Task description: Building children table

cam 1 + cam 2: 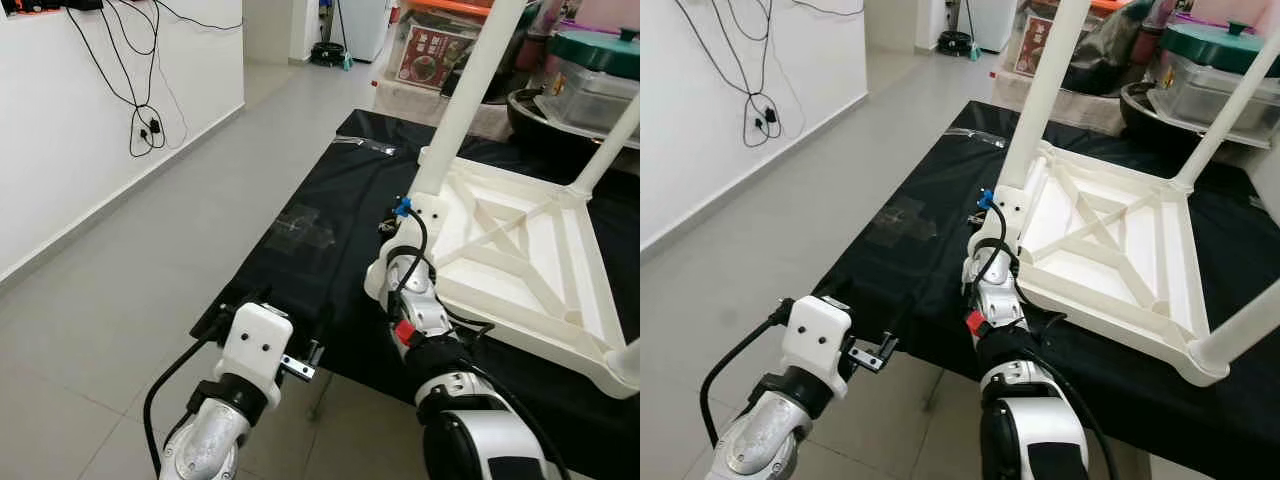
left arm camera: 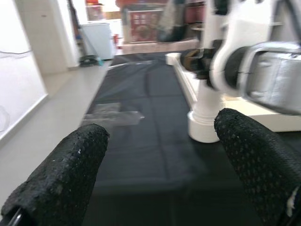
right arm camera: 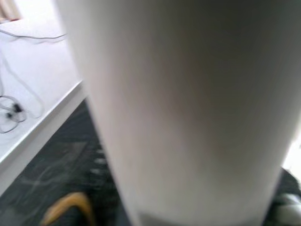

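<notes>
A white plastic table [image 1: 1110,250] lies upside down on a black mat [image 1: 920,250] spread over a work surface above the grey floor [image 1: 150,260], its ribbed underside facing up. White legs stand up from its corners; the leg [image 1: 470,90] at the corner nearest the robot's middle rises out of frame, and another [image 1: 610,150] stands at the far right corner.

The right gripper [image 1: 408,215] is at the base of the near leg; its fingers are closed around it, holding the leg. In the right wrist view the leg [image 3: 188,108] is pressed up very close.

The left gripper [image 2: 160,183] hovers low over the mat's near left edge, its fingers [image 2: 61,179] spread wide apart and empty.

A clear plastic bag [image 1: 300,225] lies on the mat left of the table. Black cables [image 1: 140,100] hang on the white wall; storage boxes [image 1: 600,80] stand beyond the table.
</notes>
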